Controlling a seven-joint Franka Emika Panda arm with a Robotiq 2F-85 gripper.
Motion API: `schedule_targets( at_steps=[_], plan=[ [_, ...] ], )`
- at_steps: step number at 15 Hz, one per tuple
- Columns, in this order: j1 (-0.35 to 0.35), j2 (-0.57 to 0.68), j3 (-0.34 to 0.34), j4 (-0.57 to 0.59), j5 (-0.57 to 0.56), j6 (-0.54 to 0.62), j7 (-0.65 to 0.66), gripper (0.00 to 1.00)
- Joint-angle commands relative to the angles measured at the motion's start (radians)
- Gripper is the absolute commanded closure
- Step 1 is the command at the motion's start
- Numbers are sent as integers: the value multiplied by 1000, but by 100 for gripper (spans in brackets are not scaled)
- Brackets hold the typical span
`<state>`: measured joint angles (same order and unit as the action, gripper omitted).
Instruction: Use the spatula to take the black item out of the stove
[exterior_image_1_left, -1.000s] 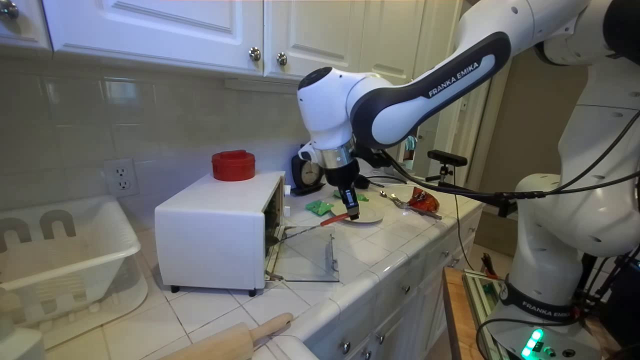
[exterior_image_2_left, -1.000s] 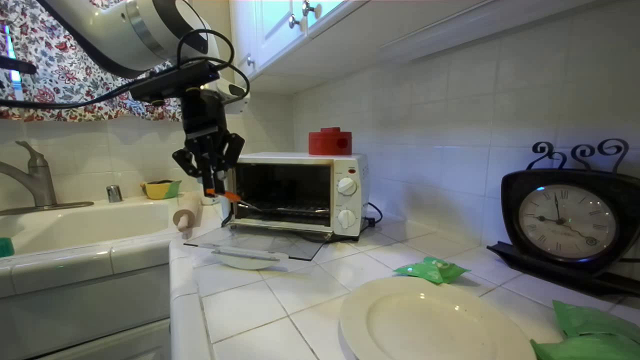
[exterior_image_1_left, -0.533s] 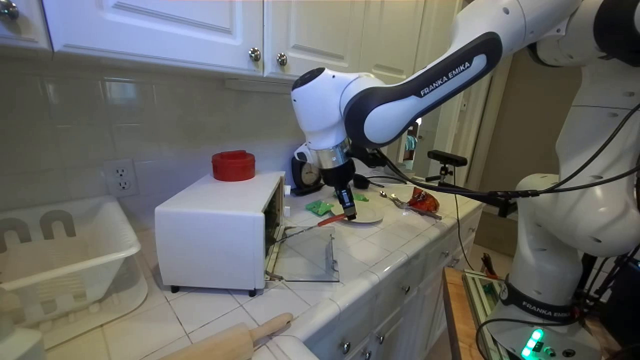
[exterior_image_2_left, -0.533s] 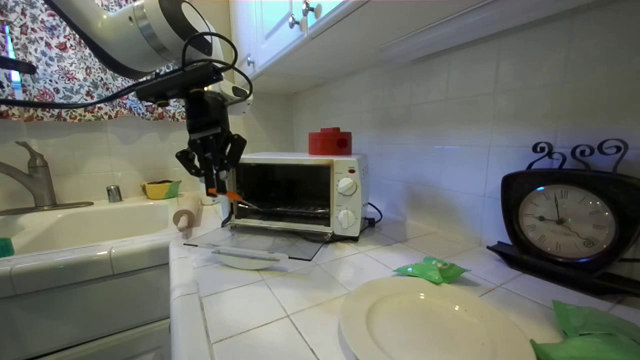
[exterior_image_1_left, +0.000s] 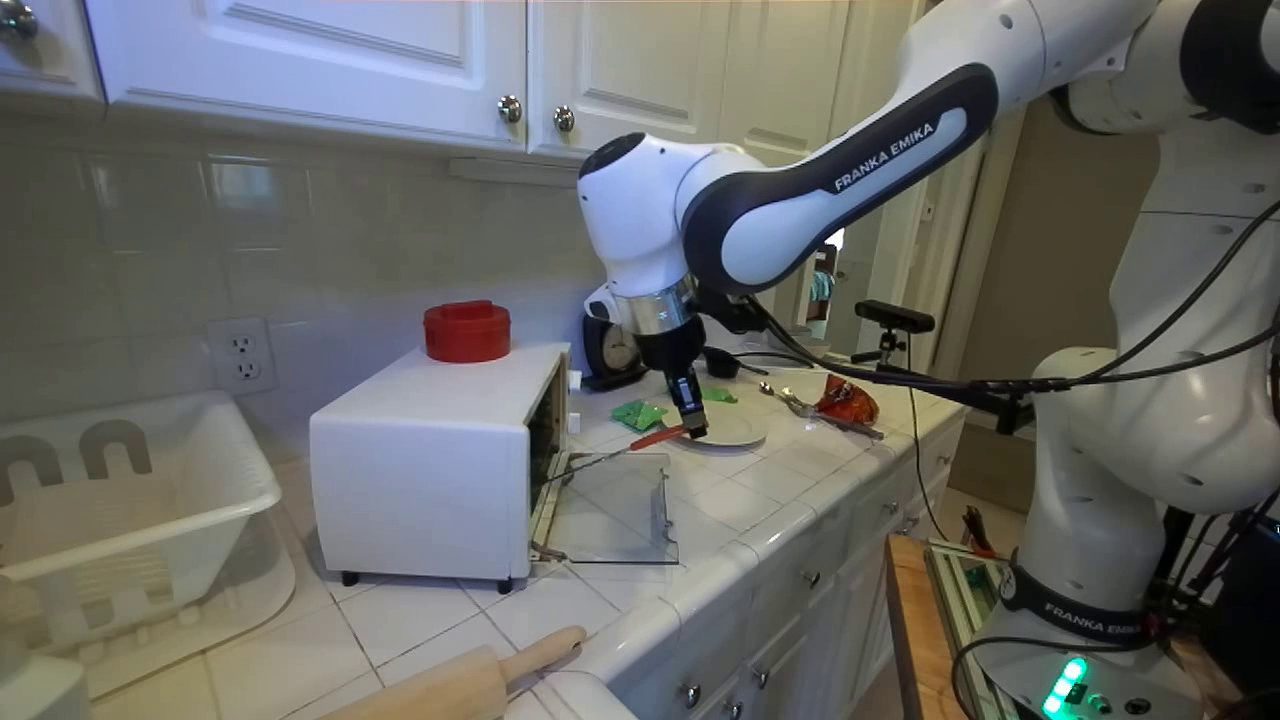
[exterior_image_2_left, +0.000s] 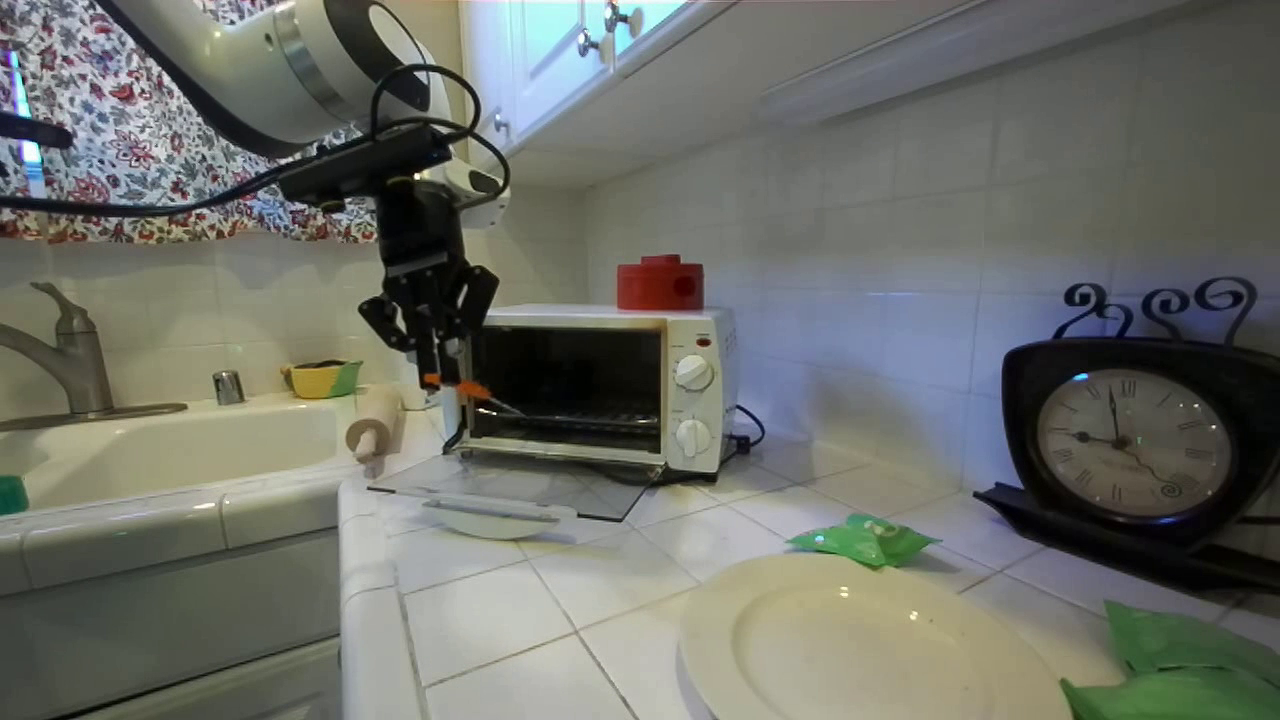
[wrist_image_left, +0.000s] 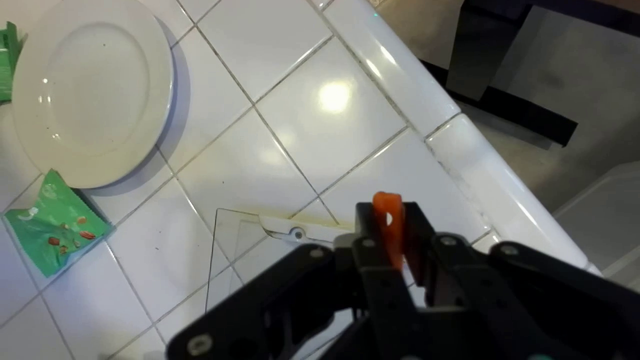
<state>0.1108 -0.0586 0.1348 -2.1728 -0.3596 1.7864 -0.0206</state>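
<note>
The stove (exterior_image_1_left: 430, 470) is a white box oven with a red round disc (exterior_image_1_left: 467, 332) on top; it also shows in an exterior view (exterior_image_2_left: 565, 375). Its glass door (exterior_image_1_left: 615, 510) is folded down flat. My gripper (exterior_image_1_left: 695, 428) is shut on the orange handle of the spatula (exterior_image_1_left: 655, 438), in front of and above the open door. In the wrist view, the handle end (wrist_image_left: 391, 225) sits between the fingertips. The thin metal shaft slopes down into the stove's opening. The spatula's head is hidden inside. The black item cannot be made out in the dark interior.
A white plate (exterior_image_2_left: 870, 640) and green packets (exterior_image_2_left: 865, 542) lie on the counter near the door, with a black clock (exterior_image_2_left: 1140, 440) behind. A white dish rack (exterior_image_1_left: 140, 520) and a rolling pin (exterior_image_1_left: 460, 685) are on the stove's far side. The counter edge (wrist_image_left: 400, 70) runs close by.
My gripper has moved a little toward the stove, still holding the spatula. The dark head at the opening has passed inside, and the shaft reaches further in.
</note>
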Motion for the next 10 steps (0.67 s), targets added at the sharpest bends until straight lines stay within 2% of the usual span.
schedule_targets(
  at_steps=[1,10],
  plan=[
    [5,61,1,70,-18,-32,19,96],
    [18,171,0,172,-42,-65,20,96]
  ],
)
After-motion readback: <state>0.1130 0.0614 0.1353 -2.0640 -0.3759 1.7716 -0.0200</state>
